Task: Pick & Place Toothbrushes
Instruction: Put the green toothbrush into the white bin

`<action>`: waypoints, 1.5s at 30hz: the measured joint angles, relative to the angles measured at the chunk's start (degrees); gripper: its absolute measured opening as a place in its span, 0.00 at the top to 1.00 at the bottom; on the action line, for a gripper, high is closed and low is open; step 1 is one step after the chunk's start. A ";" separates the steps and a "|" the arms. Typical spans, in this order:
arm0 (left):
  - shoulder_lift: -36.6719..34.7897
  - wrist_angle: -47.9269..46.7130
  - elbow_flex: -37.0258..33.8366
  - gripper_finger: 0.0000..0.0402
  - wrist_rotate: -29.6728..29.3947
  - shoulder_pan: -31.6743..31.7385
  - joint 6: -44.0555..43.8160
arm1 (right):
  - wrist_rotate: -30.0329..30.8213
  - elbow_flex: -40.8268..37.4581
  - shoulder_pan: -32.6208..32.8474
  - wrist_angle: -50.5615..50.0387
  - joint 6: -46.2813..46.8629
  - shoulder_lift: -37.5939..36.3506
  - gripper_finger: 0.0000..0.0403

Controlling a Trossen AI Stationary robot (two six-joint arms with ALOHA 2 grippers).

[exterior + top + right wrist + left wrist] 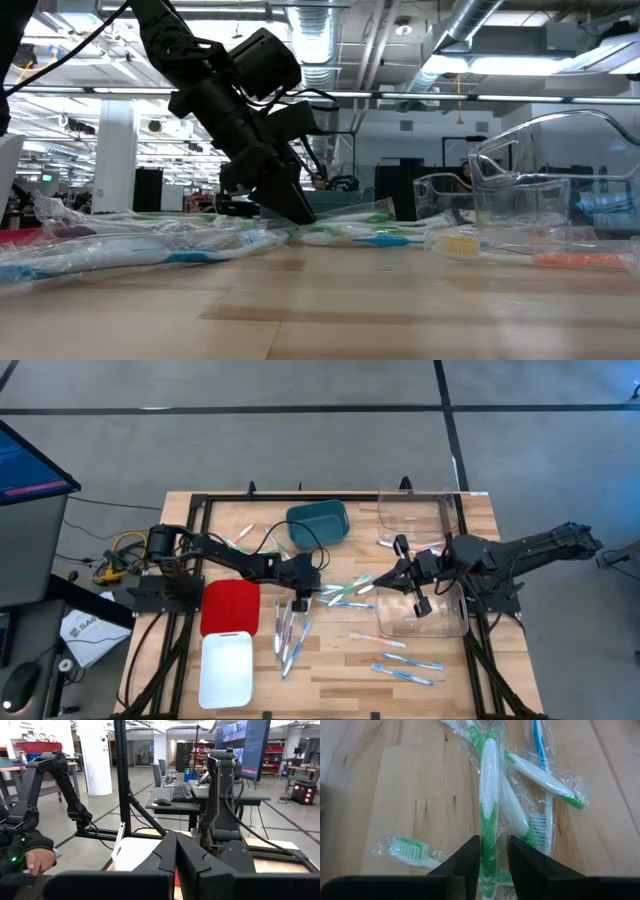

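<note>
On the wooden table [330, 665], the left gripper [300, 603] is down at the middle, its two fingers [465, 865] set narrowly on either side of the green-and-white toothbrush [488, 810], which lies in a clear wrapper; the fingers straddle the handle's green end. That brush sits on top of a loose cluster of wrapped toothbrushes [345, 592], with another green one crossing beneath it and a blue one just beside, so neighbours crowd the grip. More brushes lie scattered: a bundle [289, 635] near the left gripper, several blue and orange ones [400, 660] toward the table's front right, and a few [243, 538] near the teal bin [318, 525]. A red tray [230, 605] and a white tray [226, 668] sit beside the left arm. The right gripper [408, 582] hovers raised near the clear plastic containers [425, 605], its fingers [165, 855] pressed fully together, holding nothing.
</note>
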 joint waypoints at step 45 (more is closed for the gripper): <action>-1.69 0.86 0.12 0.95 -5.02 0.90 -3.18 | -0.03 0.00 -1.01 -1.22 1.33 0.00 1.00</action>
